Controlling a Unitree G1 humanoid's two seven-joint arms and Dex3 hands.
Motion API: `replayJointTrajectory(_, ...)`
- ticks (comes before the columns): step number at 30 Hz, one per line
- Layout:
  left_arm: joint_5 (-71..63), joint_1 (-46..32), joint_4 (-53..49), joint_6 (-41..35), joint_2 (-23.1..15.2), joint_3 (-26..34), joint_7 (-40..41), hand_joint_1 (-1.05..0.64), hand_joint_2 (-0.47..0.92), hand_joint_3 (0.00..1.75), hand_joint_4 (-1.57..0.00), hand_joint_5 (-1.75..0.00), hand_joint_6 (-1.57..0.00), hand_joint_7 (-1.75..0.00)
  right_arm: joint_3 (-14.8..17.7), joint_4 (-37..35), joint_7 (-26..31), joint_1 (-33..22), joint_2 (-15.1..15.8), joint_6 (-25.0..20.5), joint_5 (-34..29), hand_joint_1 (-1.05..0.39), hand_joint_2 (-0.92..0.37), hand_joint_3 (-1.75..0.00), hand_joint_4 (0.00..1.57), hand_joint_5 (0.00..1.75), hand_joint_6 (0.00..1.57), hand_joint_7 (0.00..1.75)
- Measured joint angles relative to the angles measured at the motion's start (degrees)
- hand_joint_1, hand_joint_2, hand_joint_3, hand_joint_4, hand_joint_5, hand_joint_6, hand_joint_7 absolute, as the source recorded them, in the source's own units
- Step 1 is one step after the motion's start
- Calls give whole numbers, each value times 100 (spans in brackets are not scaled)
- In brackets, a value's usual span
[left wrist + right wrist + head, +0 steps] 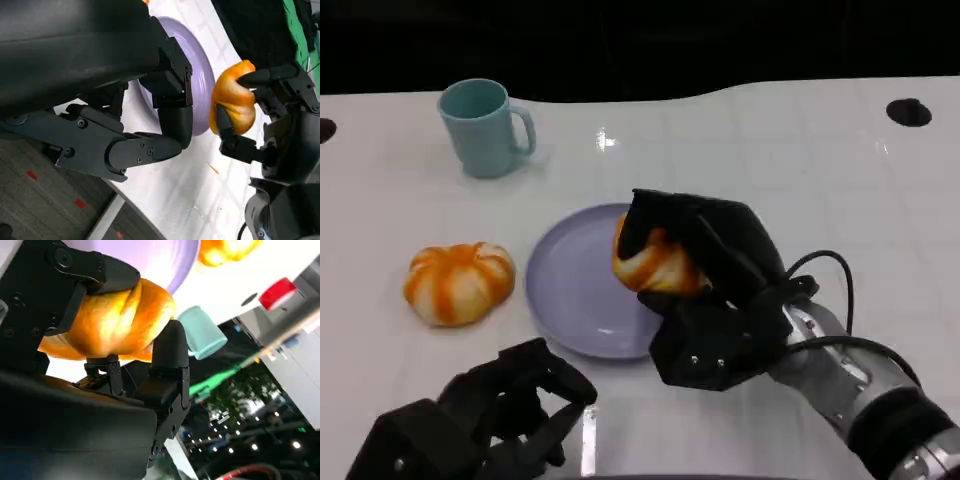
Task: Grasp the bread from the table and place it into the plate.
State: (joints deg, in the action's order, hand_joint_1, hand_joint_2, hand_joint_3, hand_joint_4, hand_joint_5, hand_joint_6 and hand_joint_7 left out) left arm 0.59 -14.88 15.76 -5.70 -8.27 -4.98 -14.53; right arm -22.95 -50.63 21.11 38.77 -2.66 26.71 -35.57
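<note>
Two breads are in my sight on the white bench (770,150). One bread (655,262) sits in my right hand (705,300), whose black fingers (720,235) wrap over its top and around its sides. In the left wrist view that same bread (232,100) is pinched between fingers from both sides, and it appears lifted clear of the surface. In the right wrist view the bread (107,322) is pressed between a finger across its top and another against its side, so my right hand (125,350) holds it firmly.

Just under and beside the right hand lies the purple plate (570,290); the held bread hangs over the plate's near-right edge. I cannot tell whether it touches the plate.

My left hand (495,415) holds nothing and rests low, near the bench's front edge, its fingers closed together. In its own wrist view the left hand (150,130) has its fingers pointing toward the plate (200,75) without touching it.

The second bread (459,282) lies on the bench beyond the left hand and just beside the plate's far side from the right hand. A light blue mug (483,127) stands upright well beyond both hands.
</note>
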Motion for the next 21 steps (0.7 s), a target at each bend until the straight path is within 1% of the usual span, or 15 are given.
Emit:
replayJointTrajectory(1,0,0,-20,37,-3,1,-1,-40,92,46,-70,-175,-62,-134,-7,-104,-37,60,-34,-17,9,-15,-44,-101,81,163,79,106)
replayJointTrajectory(2,0,-1,-48,77,-6,2,-1,-40,92,46,-71,-175,-62,-134,-8,-197,-127,136,-67,-73,34,-18,-49,-88,77,145,81,82)
replayJointTrajectory(3,0,-1,-63,91,-7,0,-1,-39,92,46,-69,-175,-61,-133,-10,-269,-246,208,-103,-171,70,-22,-57,-73,67,121,79,57)
replayJointTrajectory(4,0,-2,-69,91,-8,0,-1,-39,92,46,-68,-175,-61,-133,-23,-303,-368,258,-128,-264,102,-25,-63,-63,63,103,78,43)
replayJointTrajectory(5,0,-2,-70,91,-11,0,-1,-39,92,46,-67,-175,-61,-133,-68,-328,-505,309,-136,-362,100,-27,-68,-55,56,85,73,30)
replayJointTrajectory(6,-1,-2,-69,90,-17,-1,-1,-39,92,46,-67,-175,-60,-133,-121,-333,-631,349,-131,-446,97,-33,-78,-41,42,60,62,15)
replayJointTrajectory(7,-1,-3,-67,85,-31,-2,-1,-39,92,46,-67,-175,-60,-133,-182,-325,-778,379,-115,-535,90,-35,-84,-31,39,48,59,9)
replayJointTrajectory(8,-1,-3,-63,78,-48,-2,-1,-39,92,46,-66,-175,-60,-133,-239,-307,-939,394,-97,-626,72,-39,-88,-26,33,40,54,5)
replayJointTrajectory(9,-1,-3,-59,70,-59,-3,-1,-39,92,46,-66,-175,-60,-133,-304,-274,-1079,396,-76,-709,39,-48,-90,-24,18,30,42,2)
replayJointTrajectory(11,-1,-3,-50,57,-72,-3,-1,-39,92,46,-66,-175,-60,-134,-456,-182,-1384,399,-35,-856,-71,-58,-92,-25,6,23,33,1)
replayJointTrajectory(12,0,-3,-46,55,-74,-3,-1,-39,92,46,-67,-175,-60,-134,-524,-123,-1526,400,-1,-937,-121,-63,-92,-27,2,17,28,0)
replayJointTrajectory(14,0,-3,-46,55,-77,-3,-1,-39,92,47,-67,-175,-60,-134,-634,25,-1807,402,77,-1096,-157,-67,-92,-28,1,13,25,0)
replayJointTrajectory(16,-1,-3,-46,56,-78,-5,0,-39,92,47,-67,-175,-61,-135,-679,182,-2051,398,154,-1225,-186,-69,-92,-29,0,12,24,0)
replayJointTrajectory(21,-7,1,-48,73,-79,-13,0,-40,92,47,-67,-175,-60,-135,-705,767,-2380,262,360,-1302,-197,-68,-92,-32,4,17,25,1)
